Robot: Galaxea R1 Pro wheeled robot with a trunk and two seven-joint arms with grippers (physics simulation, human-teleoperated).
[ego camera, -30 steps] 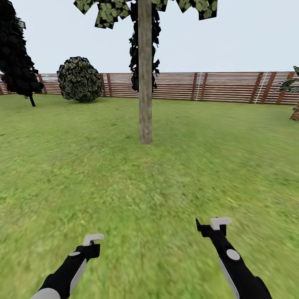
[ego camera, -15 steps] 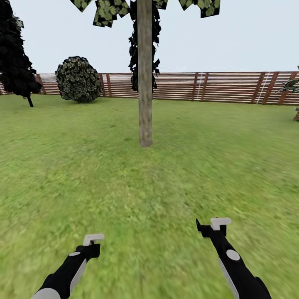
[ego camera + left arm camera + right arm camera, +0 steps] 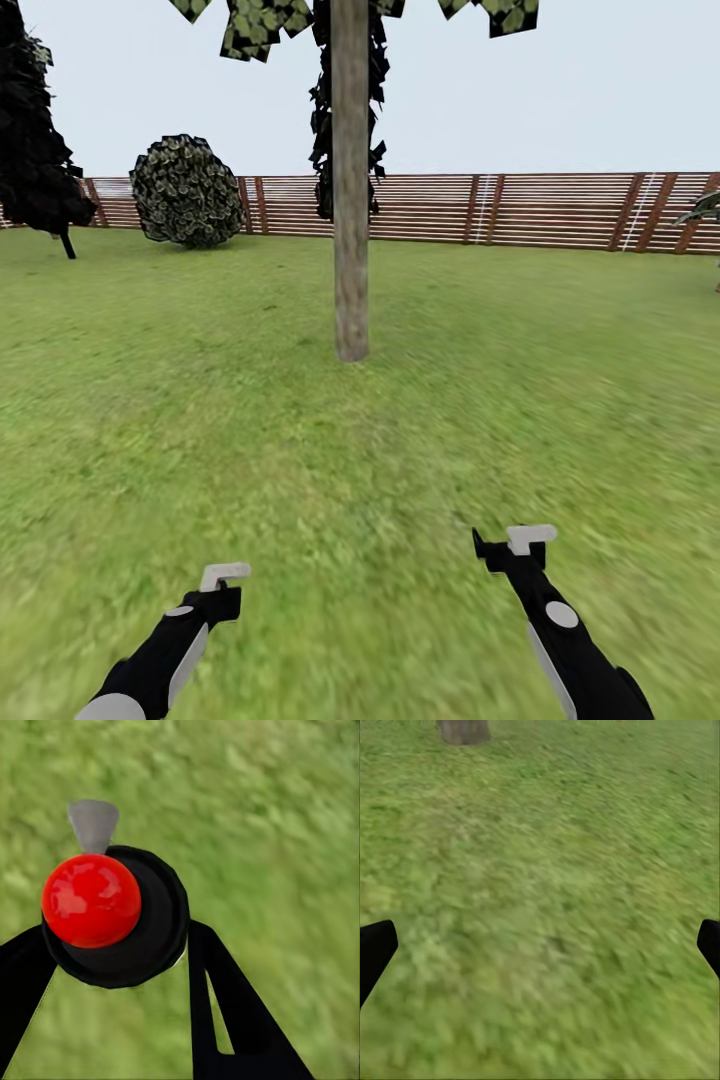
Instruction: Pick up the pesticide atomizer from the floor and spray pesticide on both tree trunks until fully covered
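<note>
Lawn (image 3: 200, 420) takes up most of head view; grass is smeared/blurry toward the bottom and sides, so no fine detail there.

Fence (image 3: 560, 210), brown horiz. slats, runs across the back and is cut off at both edges.

Tree (image 3: 350, 60) stands approx. centre, well ahead of both arms. Its crown is cut off by the frame top, and just a few jagged green leaf patches (image 3: 260, 25) show. Tree trunk (image 3: 351, 250) is straight, pale grey-brown, blotchy and upright on the grass. Can't make out any whitish specks on the bark at this res. Trunk base (image 3: 463, 730) also sits at the far edge of R wrist view, clipped.

Black-leaved tree (image 3: 35, 130) at far left is partly out of frame. Round bush (image 3: 190, 190) stands against the fence. Some plant (image 3: 703, 208) at the right edge is mostly cut off; can't ID it.

Right gripper (image 3: 512, 545) hangs over bare grass. In its wrist view the fingertips (image 3: 373, 949) sit at opposite edges, so jaws are spread wide w/ nothing between.

Left gripper (image 3: 225, 585) is low over the grass, well apart from the right one.

Pesticide atomizer (image 3: 154, 937) is in L wrist view: round black body, seen end-on, w/ a glossy red ball (image 3: 91, 900) on it and a grey cone nozzle (image 3: 94, 825) beyond. Black fingers (image 3: 232, 1005) press in on both sides, touching the body, so I log L as clamped on the atomizer. Its lower part is hidden.
</note>
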